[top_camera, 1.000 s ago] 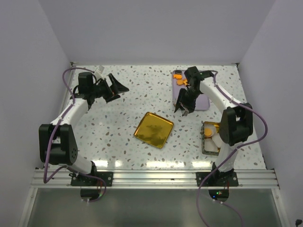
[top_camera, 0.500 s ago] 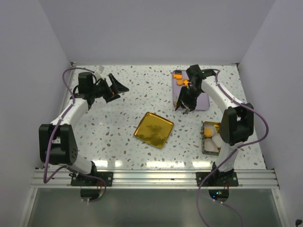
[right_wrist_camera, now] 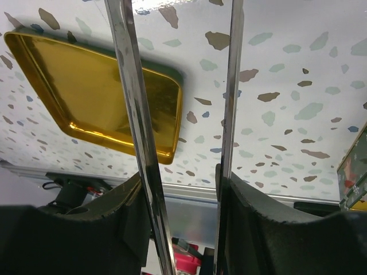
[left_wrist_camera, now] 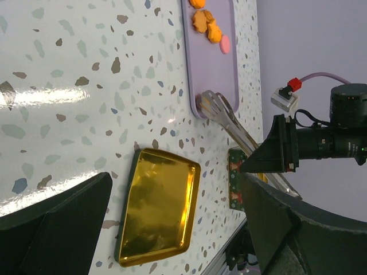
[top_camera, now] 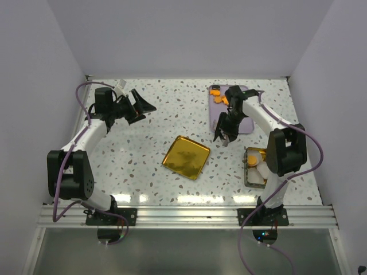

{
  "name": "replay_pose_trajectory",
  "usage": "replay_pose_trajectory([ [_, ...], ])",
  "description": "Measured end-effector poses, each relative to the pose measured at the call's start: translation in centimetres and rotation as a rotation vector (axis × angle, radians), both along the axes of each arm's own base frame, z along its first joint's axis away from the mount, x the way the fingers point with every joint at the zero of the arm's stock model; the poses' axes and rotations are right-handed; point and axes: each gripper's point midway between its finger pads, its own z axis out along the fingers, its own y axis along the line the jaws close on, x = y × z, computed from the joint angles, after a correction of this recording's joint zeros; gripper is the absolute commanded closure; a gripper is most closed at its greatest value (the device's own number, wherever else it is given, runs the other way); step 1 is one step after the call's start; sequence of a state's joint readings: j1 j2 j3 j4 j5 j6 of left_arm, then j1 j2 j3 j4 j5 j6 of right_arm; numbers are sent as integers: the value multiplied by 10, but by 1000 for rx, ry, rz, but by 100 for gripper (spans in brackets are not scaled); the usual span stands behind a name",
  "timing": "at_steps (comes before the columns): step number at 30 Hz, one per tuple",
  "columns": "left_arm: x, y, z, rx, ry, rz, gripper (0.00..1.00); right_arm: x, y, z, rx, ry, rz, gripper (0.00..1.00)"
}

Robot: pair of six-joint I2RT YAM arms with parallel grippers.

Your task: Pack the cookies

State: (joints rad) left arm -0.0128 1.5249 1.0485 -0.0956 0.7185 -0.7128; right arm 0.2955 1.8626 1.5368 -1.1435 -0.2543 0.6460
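Several orange cookies (top_camera: 218, 96) lie at the far end of a purple tray (top_camera: 246, 123). In the left wrist view they show as orange cookies (left_wrist_camera: 205, 23) with one pink cookie (left_wrist_camera: 225, 44). My right gripper (top_camera: 224, 133) hangs over the tray's near left corner, shut on metal tongs (left_wrist_camera: 229, 123). In the right wrist view my right gripper (right_wrist_camera: 180, 189) clamps the tongs (right_wrist_camera: 135, 109), whose two arms stand apart with nothing between them; their tips are out of view. My left gripper (top_camera: 140, 106) is open and empty at the back left, also seen in its wrist view (left_wrist_camera: 175, 177).
A square gold tin lid (top_camera: 186, 157) lies open side up mid-table, also in the wrist views (left_wrist_camera: 157, 206) (right_wrist_camera: 92, 91). A green-sided tin (top_camera: 249, 172) holding white paper cups (top_camera: 261, 171) stands at the near right. Walls close in the back and sides.
My right gripper with the tongs has shifted slightly toward the near side, still at the tray's near left corner. The left arm has not moved.
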Motion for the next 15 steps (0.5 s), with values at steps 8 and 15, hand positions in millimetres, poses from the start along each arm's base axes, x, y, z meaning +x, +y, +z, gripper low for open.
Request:
replay_pose_trajectory([
  [8, 0, 0, 0, 0, 0, 0, 0, 1, 0, 0, 1, -6, 9, 66],
  [15, -1, 0, -3, 0, 7, 0, 0, -1, -2, 3, -3, -3, 23, 70],
])
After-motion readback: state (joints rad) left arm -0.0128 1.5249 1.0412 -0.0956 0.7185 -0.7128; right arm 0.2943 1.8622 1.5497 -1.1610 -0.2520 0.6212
